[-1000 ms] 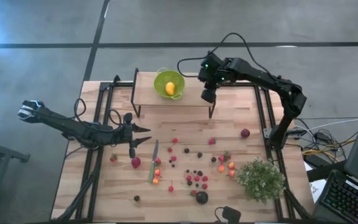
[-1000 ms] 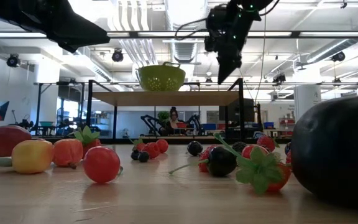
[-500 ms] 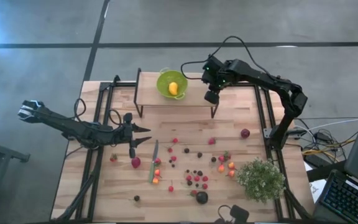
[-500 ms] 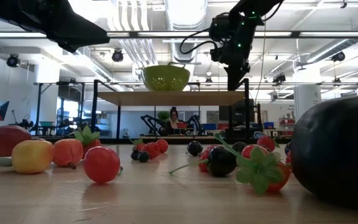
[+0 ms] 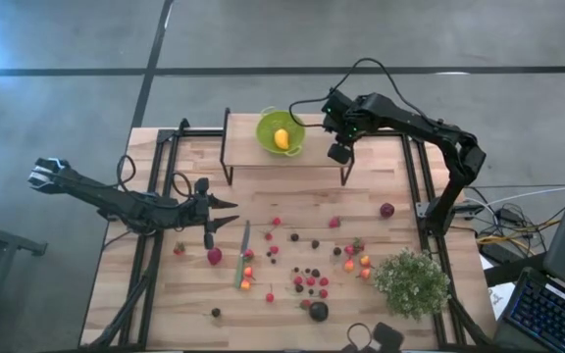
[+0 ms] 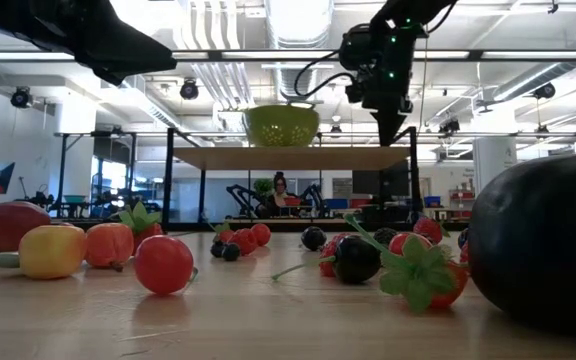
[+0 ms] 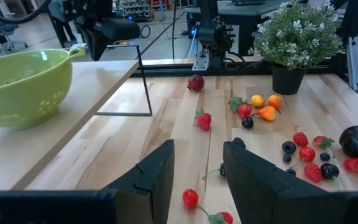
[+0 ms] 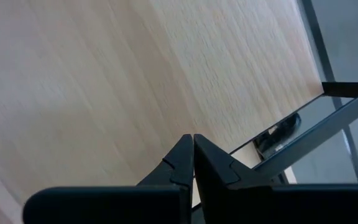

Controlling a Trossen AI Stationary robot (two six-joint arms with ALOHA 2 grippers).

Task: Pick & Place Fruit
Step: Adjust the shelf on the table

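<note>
Fruit lies scattered on the wooden table [image 5: 165, 294]: red berries [image 5: 310, 280], dark berries [image 7: 289, 147], orange pieces [image 7: 266, 112], a big dark round fruit [image 5: 318, 311]. One yellow fruit [image 5: 281, 138] sits in the green colander [image 5: 265, 126] on the raised wooden shelf [image 5: 253, 157] at the far side. My right gripper [image 5: 339, 152] is shut, its tips on the shelf's right end. My left gripper [image 5: 229, 213] hovers open and holding nothing over the table's left side, its fingers [image 7: 160, 168] pointing across the fruit. My right gripper presses its shut fingertips [image 8: 193, 140] on the shelf's top board near its right near corner [image 8: 222, 124], beside the black frame leg [image 8: 316, 134]. The fingers come steeply from above [image 6: 388, 135]. The shelf stands on its legs on the table.
A slim green-handled knife [image 5: 242, 257] lies among the fruit left of centre. A bushy pale-green potted plant [image 5: 412, 282] stands at the near right. Black frame rails [image 5: 415, 186] run along both table sides. Bare wood lies between shelf and fruit.
My right gripper has moved toward the table's right edge and tipped steeper, staying shut. The shelf has slid right along the table with it, carrying the colander and the yellow fruit.
</note>
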